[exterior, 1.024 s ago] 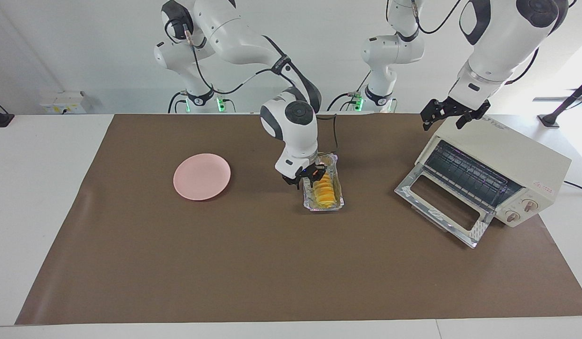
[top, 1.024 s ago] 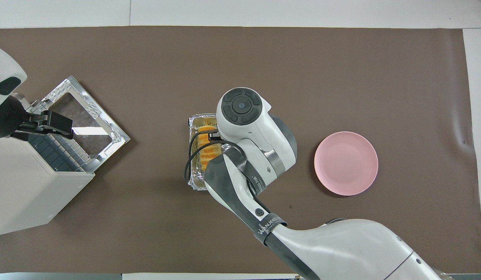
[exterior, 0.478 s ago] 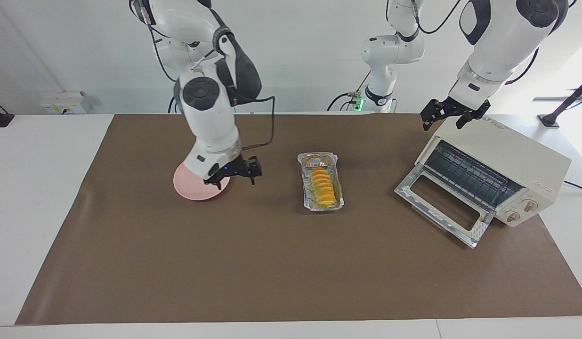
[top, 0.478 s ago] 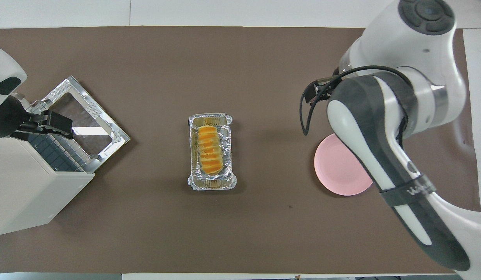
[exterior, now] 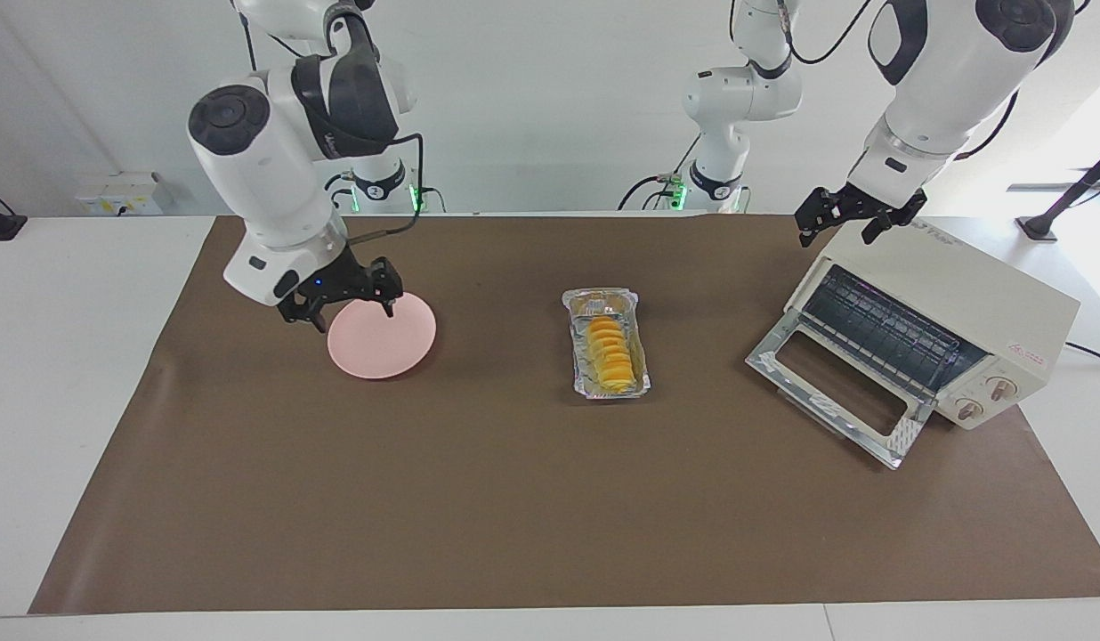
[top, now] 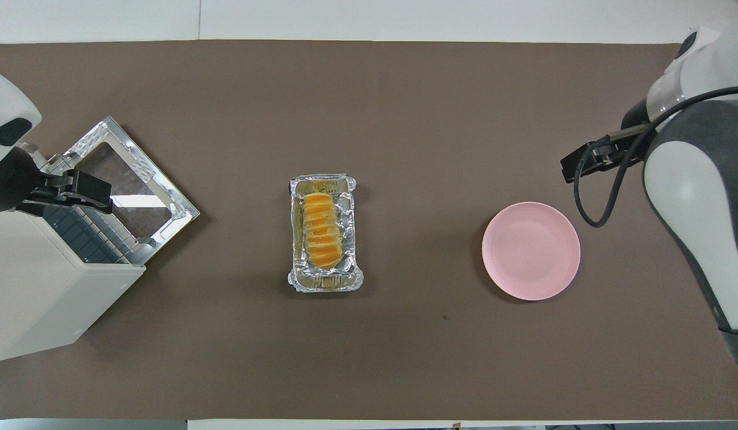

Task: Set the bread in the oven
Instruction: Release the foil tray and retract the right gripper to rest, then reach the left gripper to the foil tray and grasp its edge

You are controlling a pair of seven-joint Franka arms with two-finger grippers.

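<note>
The right gripper [exterior: 345, 299], empty and open, has withdrawn from the bread [exterior: 611, 352] to over the plate [exterior: 385, 338], leaving the bread in its tray [exterior: 582, 374], while the open left gripper [exterior: 857, 219] waits over the oven [exterior: 959, 320], door down, loading undone

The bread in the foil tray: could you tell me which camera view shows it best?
The overhead view: the bread lies unobstructed, its full length and crosswise ridges seen from above inside the foil tray. The facing view shows it too, but slantwise, the tray's wall hiding its lower edge.
</note>
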